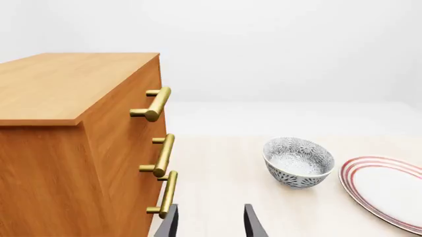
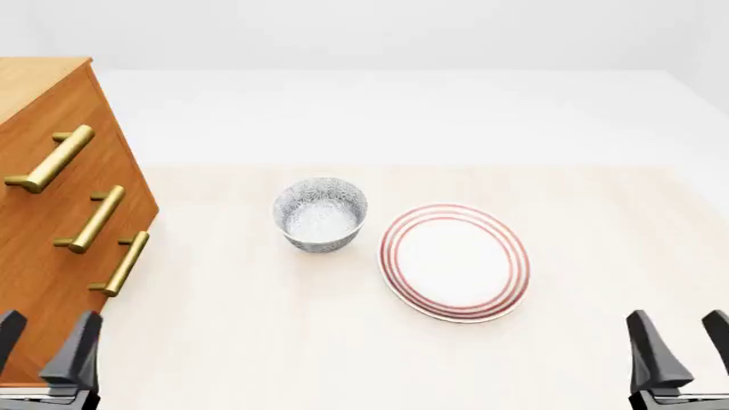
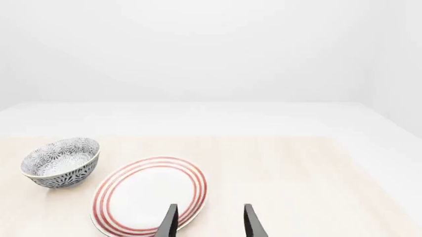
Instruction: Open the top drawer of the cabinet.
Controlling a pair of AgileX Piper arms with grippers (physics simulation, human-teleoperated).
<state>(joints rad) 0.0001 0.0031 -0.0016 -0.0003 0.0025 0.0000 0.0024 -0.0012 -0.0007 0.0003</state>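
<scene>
Two dark grippers wait at the counter's (image 2: pixel 285 342) near edge, the left gripper (image 2: pixel 43 346) by the near left corner and the right gripper (image 2: pixel 684 346) by the near right corner, each with fingers spread and holding nothing. At the left edge stands the orange-brown cabinet (image 2: pixel 46 111), its three drawers all closed. Its top drawer (image 2: pixel 71 115) sits flush, brass bar handle (image 2: pixel 48 159) untouched. Near the counter's middle a patterned grey bowl (image 2: pixel 320 213) stands just beside a white plate (image 2: pixel 456 261) with red rings.
</scene>
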